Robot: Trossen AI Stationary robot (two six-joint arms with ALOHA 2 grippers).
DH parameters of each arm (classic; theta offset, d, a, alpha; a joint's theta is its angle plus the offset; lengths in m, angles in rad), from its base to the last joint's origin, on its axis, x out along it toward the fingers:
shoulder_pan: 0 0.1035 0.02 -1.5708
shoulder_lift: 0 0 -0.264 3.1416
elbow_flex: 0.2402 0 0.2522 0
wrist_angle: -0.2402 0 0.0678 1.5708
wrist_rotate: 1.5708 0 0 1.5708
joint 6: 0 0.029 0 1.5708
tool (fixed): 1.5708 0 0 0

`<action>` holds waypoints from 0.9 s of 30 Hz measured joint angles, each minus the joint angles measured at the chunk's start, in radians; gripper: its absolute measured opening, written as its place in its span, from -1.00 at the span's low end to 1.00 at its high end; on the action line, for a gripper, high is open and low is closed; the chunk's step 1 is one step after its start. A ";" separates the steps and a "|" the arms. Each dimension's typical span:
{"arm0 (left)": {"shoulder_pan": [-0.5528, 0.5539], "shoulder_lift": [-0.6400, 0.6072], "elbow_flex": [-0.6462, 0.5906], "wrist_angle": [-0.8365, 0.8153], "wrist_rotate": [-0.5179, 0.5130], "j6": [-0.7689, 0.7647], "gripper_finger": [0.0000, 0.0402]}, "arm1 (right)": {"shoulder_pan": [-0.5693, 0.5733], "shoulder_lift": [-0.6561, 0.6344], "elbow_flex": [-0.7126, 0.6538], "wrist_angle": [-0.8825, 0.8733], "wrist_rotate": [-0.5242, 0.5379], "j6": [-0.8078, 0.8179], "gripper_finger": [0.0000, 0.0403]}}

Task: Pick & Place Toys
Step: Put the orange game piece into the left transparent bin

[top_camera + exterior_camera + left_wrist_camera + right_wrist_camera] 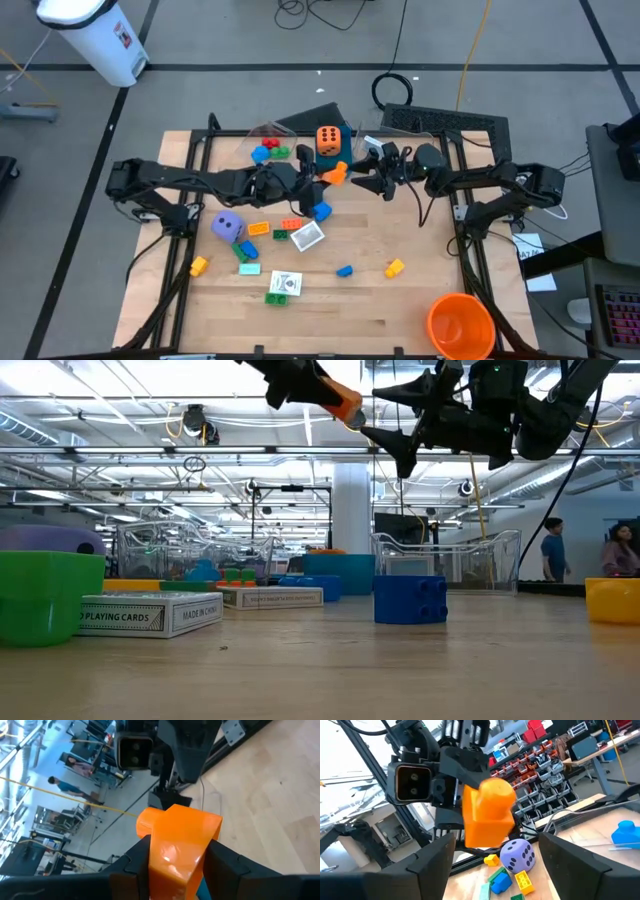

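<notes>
Mostly unfinished: left hand (322, 178) pinches an orange brick (335, 173), right hand (366, 183) spread beside it; toys litter the bench (400, 310).

We can read only two printed texts, both in the low view. On the side of the flat white cardboard card box (150, 616) lying at the left on the wooden table we read "PLAYING CARDS" and, around the corner on the adjoining side, "MADE IN CHINA". A second flat white card box (272, 597) farther back carries a line of small print along its side, but we cannot make out its words. Nothing in the other views is legible to us.
</notes>
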 joint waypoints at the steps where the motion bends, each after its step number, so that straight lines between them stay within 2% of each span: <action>1: 0.000 0.004 0.000 0.018 0.003 0.006 -0.28 | 0.000 0.000 0.000 0.000 0.000 0.003 0.43; 10: 0.002 0.036 0.000 0.111 0.029 0.030 -0.35 | 0.049 0.000 0.000 0.035 0.048 -0.054 0.45; 16: 0.010 0.053 0.000 0.172 0.034 0.041 -0.25 | 0.082 0.000 0.000 0.089 0.054 -0.072 0.44; 19: 0.010 0.068 0.000 0.198 0.060 0.046 -0.28 | 0.087 0.000 0.000 0.096 0.061 -0.077 0.43; 22: 0.010 0.070 0.000 0.197 0.084 0.046 -0.35 | 0.089 0.000 0.000 0.097 0.077 -0.086 0.40; 27: 0.016 0.070 0.000 0.199 0.089 0.037 -0.32 | 0.090 0.000 0.000 0.096 0.076 -0.088 0.23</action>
